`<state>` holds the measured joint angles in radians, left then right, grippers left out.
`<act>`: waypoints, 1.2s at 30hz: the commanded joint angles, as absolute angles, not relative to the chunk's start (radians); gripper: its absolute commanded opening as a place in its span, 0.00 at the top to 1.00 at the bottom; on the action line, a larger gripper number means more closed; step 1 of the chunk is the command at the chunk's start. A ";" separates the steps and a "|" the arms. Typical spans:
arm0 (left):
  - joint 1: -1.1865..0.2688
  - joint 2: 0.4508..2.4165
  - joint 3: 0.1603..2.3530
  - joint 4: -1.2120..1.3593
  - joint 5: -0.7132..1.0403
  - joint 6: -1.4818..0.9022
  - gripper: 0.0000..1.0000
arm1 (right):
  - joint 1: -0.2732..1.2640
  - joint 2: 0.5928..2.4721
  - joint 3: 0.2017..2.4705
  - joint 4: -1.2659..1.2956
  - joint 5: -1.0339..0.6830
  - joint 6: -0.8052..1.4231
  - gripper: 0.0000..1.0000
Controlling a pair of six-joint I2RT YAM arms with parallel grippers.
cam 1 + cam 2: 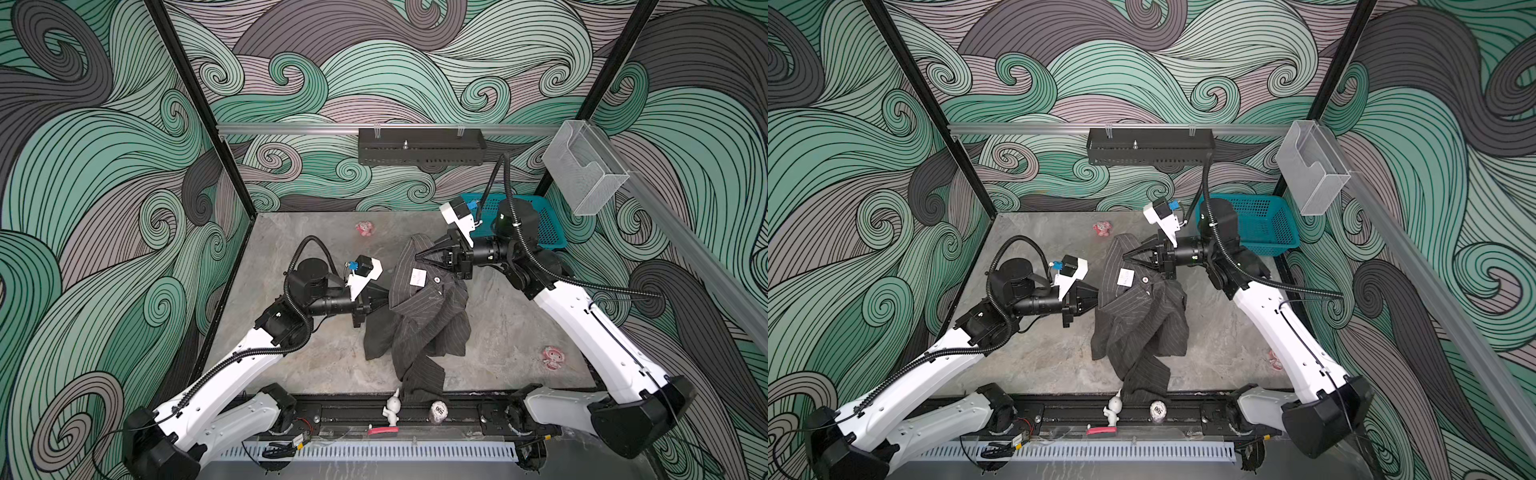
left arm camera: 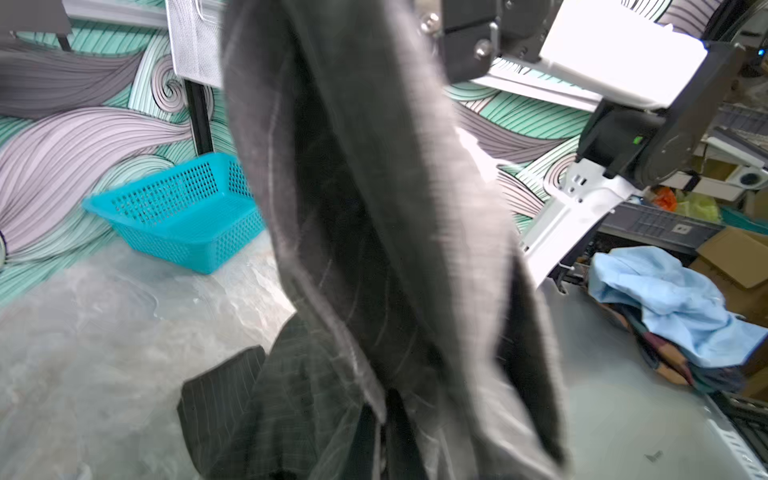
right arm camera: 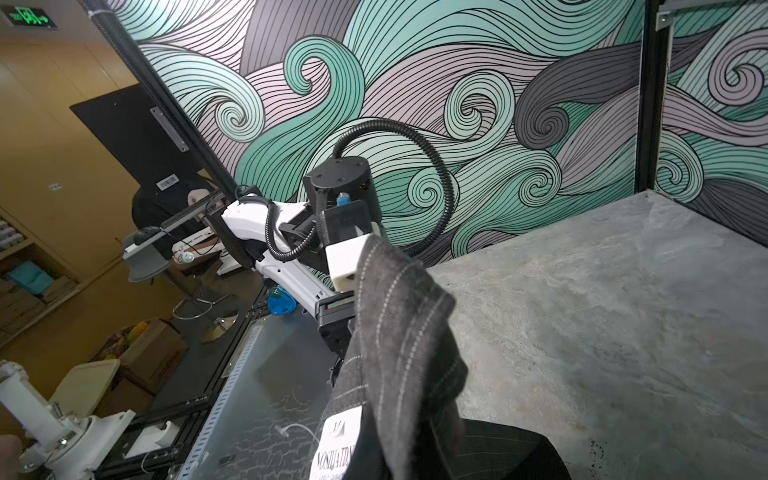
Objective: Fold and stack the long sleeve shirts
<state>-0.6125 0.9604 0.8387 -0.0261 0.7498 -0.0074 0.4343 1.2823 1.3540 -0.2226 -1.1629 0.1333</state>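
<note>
One long sleeve shirt [image 1: 419, 316], dark charcoal with thin pale pinstripes, hangs bunched over the middle of the grey table in both top views [image 1: 1138, 316]. Its white neck label faces up. My left gripper [image 1: 386, 297] is shut on the shirt's left edge; in the left wrist view the blurred cloth [image 2: 374, 208] runs down between the closed fingers. My right gripper [image 1: 417, 257] pinches the collar end at the far side, its fingers meeting at a point. In the right wrist view the cloth [image 3: 399, 332] drapes over the jaws and hides them. The lower hem trails to the table's front edge.
A teal mesh basket [image 1: 544, 224] stands at the back right corner, partly behind the right arm. Two pink stickers [image 1: 365, 228] [image 1: 552, 357] lie on the table. A white figurine [image 1: 392, 409] stands on the front rail. A heap of other clothes [image 2: 673, 316] lies beyond the table.
</note>
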 commanded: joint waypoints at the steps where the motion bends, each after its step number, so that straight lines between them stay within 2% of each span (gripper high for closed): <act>1: -0.618 0.949 0.901 -0.134 0.649 -0.005 1.00 | 0.414 1.293 1.341 -0.167 -1.131 0.164 0.80; 4: -0.619 0.953 0.926 -0.206 0.497 -0.022 1.00 | 0.398 1.299 1.333 -0.196 -1.042 0.155 0.55; 6: -0.617 0.959 0.933 -0.229 0.405 -0.040 1.00 | 0.386 1.292 1.323 -0.217 -0.966 0.147 0.47; 9: -0.613 0.977 0.977 -0.308 0.250 -0.094 1.00 | 0.361 1.266 1.289 -0.220 -0.814 0.161 0.43; 11: -0.598 0.998 1.011 -0.359 0.156 -0.150 1.00 | 0.354 1.238 1.272 -0.254 -0.634 0.175 0.39; 17: -0.541 1.070 1.112 -0.516 0.001 -0.292 1.00 | 0.389 1.094 1.215 -0.442 -0.177 0.335 0.35; 20: -0.529 1.101 1.158 -0.573 -0.050 -0.341 1.00 | 0.520 1.003 1.150 -0.524 0.015 0.387 0.37; 23: -0.527 1.131 1.196 -0.622 -0.093 -0.370 1.00 | 0.721 0.949 1.058 -0.562 0.170 0.463 0.46; 29: -0.523 1.163 1.229 -0.660 -0.136 -0.409 1.00 | 1.062 1.002 0.887 -0.515 0.355 0.634 0.50; 31: -0.522 1.168 1.238 -0.673 -0.147 -0.417 1.00 | 1.154 1.071 0.880 -0.477 0.401 0.654 0.47; 33: -0.519 1.170 1.245 -0.681 -0.151 -0.417 1.00 | 1.218 1.159 0.892 -0.439 0.423 0.656 0.39; 36: -0.512 1.173 1.257 -0.697 -0.162 -0.419 1.00 | 1.260 1.292 0.929 -0.408 0.439 0.671 0.22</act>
